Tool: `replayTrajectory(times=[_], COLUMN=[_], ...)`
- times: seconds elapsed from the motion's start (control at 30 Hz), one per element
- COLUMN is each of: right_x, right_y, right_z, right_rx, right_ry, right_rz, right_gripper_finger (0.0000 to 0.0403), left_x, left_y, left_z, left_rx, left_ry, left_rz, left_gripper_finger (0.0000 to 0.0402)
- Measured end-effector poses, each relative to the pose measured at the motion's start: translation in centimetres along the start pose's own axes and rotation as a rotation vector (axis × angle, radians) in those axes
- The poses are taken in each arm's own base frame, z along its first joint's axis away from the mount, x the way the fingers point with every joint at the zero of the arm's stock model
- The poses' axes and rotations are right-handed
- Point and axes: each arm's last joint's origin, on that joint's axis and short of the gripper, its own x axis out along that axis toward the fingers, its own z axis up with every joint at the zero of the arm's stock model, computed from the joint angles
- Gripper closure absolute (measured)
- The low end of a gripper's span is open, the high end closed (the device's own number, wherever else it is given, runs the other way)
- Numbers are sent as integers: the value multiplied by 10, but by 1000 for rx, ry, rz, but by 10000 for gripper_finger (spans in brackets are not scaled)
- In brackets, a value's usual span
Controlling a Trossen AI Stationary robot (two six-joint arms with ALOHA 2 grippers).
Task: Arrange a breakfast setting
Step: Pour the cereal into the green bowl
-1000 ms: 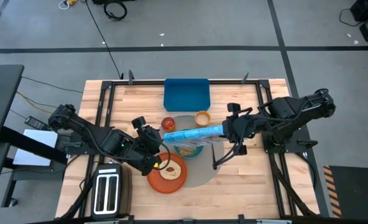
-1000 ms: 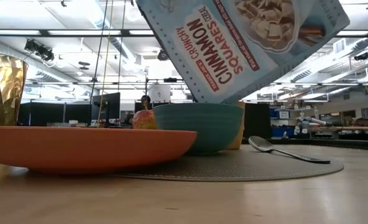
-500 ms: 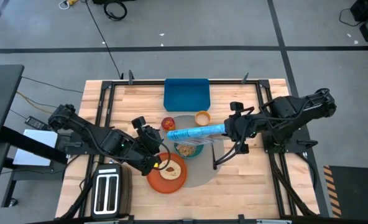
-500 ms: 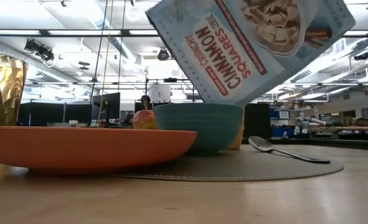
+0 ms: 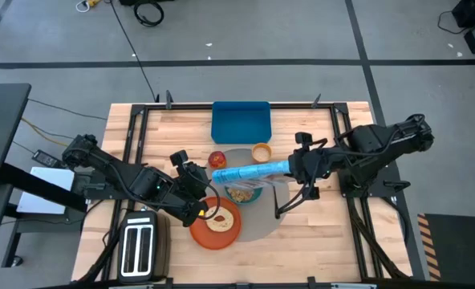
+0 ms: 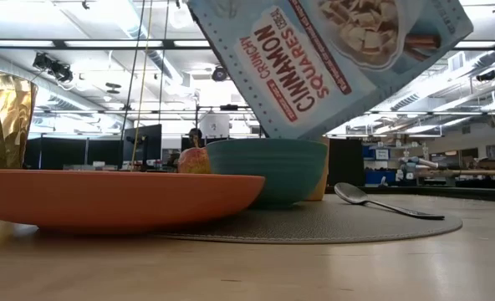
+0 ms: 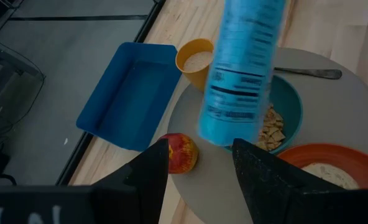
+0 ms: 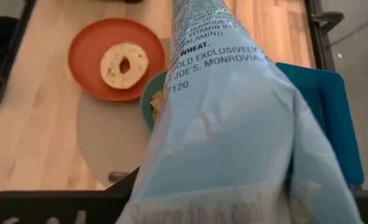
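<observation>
My right gripper point(image 5: 292, 167) is shut on the blue cereal bag point(image 5: 249, 171), which slants above the teal bowl point(image 5: 244, 192); the bowl has cereal in it point(image 7: 272, 122). The bowl stands on the round grey mat point(image 5: 261, 226) with the red apple point(image 5: 217, 159), the orange-yellow cup point(image 5: 260, 152) and the metal spoon point(image 7: 308, 73). The round bread point(image 5: 216, 213) lies on the orange plate point(image 5: 218, 229). My left gripper point(image 7: 199, 180) is open and empty, left of the plate and the apple point(image 7: 181, 152). My right gripper holds the bag by its right-hand end point(image 5: 284, 167), coming level from the table's right side. In the right wrist view the bag point(image 8: 234, 155) hides the fingers. The bag is lifted clear and tilted, its low end point(image 6: 293, 125) just above the bowl's rim point(image 6: 268, 144).
A blue rectangular tray point(image 5: 241, 120) lies at the table's far edge behind the mat. A two-slot toaster point(image 5: 139, 249) stands at the near left corner. Bare wood point(image 5: 326, 241) lies at the near right.
The cereal bag's low end has stayed over the bowl, turning slightly in my right gripper, which stays in place. My left gripper keeps still.
</observation>
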Motion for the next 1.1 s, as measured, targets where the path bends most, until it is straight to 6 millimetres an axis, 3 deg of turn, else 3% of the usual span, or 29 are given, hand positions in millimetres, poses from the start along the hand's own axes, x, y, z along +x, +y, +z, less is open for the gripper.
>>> replayTrajectory(times=[1.1], right_x=[4], right_y=[2], right_z=[3], right_rx=[-33], right_ry=[-9], right_rz=[-11], right_gripper_finger=[271], left_x=[-8], left_y=[3], left_z=[0], left_rx=[-13], left_ry=[-6], left_rz=[-33], left_gripper_finger=[214])
